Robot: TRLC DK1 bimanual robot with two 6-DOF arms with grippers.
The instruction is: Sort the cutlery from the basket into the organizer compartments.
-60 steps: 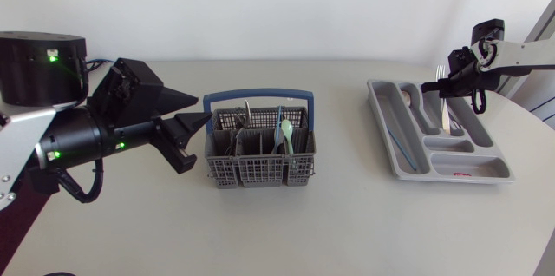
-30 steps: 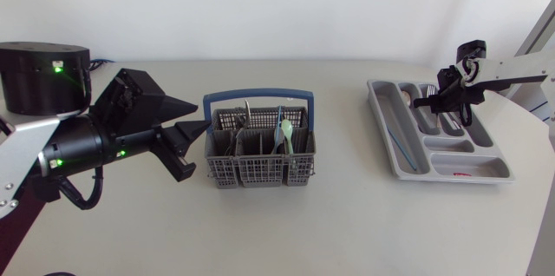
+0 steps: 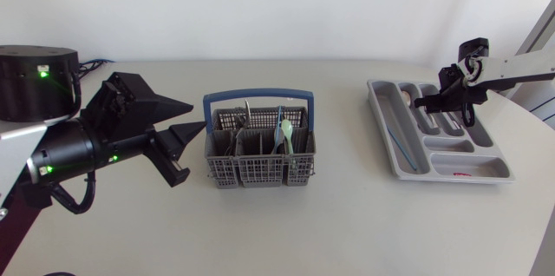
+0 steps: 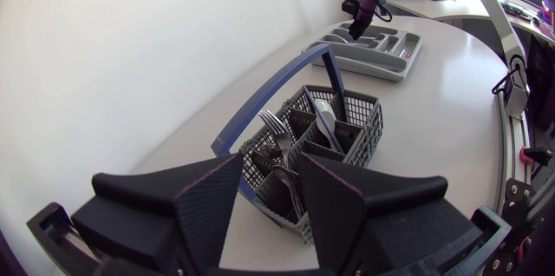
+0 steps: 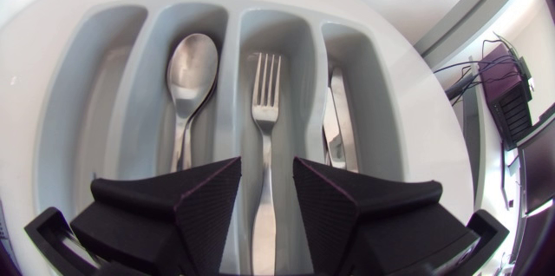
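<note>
1 fork point(image 5: 264, 111) lies flat in a middle long compartment of the grey organizer point(image 5: 173, 3), with a spoon point(image 5: 189, 72) in the next slot on one side and what may be a knife point(image 5: 334, 120) on the other. The right gripper point(image 5: 264, 167) hangs over its handle, fingers spread. The left gripper point(image 4: 270, 167), also spread, sits just beside the basket point(image 3: 260, 170) of cutlery.

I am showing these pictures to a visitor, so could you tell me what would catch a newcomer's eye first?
The big black left gripper dominates, open and pointing at the blue-handled grey cutlery basket in the middle of the table. Across the table, the right gripper hangs open over the grey organizer. A fork lies in the compartment below it and a spoon in the next one.
</note>
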